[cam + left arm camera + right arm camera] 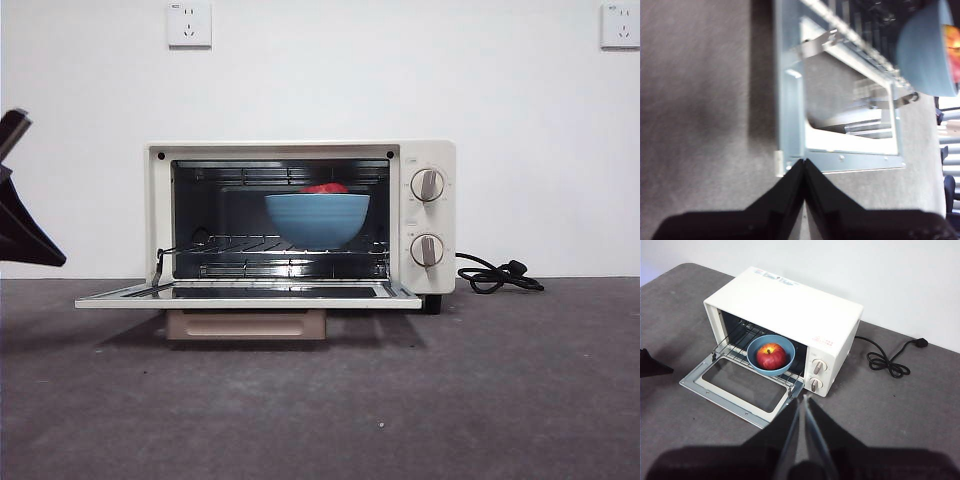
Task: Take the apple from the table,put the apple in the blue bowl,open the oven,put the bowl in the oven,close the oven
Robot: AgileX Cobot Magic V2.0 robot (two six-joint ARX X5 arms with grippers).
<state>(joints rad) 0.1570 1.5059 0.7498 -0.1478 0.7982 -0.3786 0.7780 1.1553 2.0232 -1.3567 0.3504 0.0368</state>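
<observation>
Just ahead of the closed, empty left pincer (804,167): oven (300,215) door down, blue bowl (317,220) with apple (771,356) racked; right pincer (804,402) closed; a fast shove risks jolting them.

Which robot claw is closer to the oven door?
The left end effector: its tips sit right at the corner of the open oven door. The right end effector hangs higher and farther back.
</observation>
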